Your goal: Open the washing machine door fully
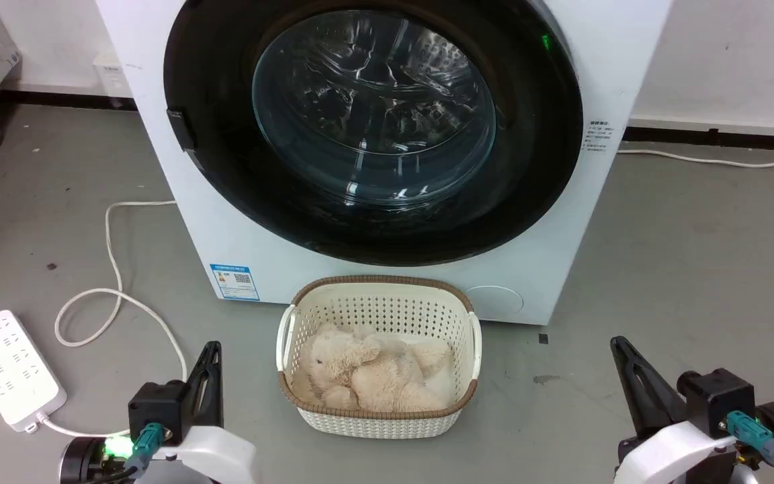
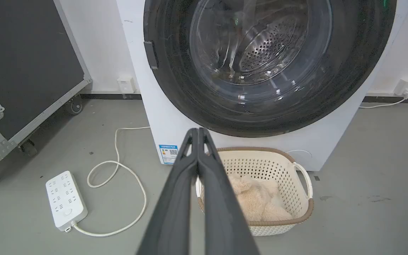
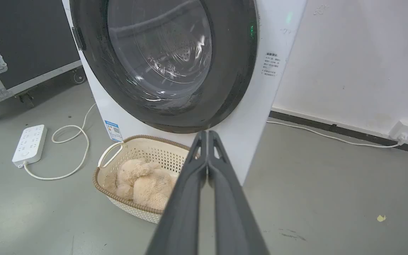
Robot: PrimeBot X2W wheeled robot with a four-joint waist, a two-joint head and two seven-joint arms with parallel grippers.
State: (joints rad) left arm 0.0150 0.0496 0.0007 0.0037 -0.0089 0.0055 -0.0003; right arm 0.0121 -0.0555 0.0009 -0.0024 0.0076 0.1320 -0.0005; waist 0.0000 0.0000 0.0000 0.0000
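Whites, black and cream against grey.
The big white front-loading washing machine (image 1: 246, 242) bore a small blue sticker (image 1: 234, 281) and a glossy black round door (image 1: 541, 168) with clear glass centre. Before the machine, a cream perforated plastic basket (image 1: 380, 306), brown-rimmed, held a beige plush toy (image 1: 367, 376); left of the machine, a white power strip (image 1: 7, 366) lay on grey floor (image 1: 662, 269).

A smooth grey floor (image 1: 696, 269), scuffed and spotted in places, meets a white wall (image 3: 360, 53) along a black skirting strip (image 3: 331, 128). A white socket (image 3: 402, 130) low on that wall has a white cable (image 3: 317, 134) trailing over the floor. At the left stands a black flight case (image 2: 20, 63) with metal edging, on castors. A white power strip (image 1: 11, 368) lies flat nearby, its cord (image 1: 115, 296) looped beside it
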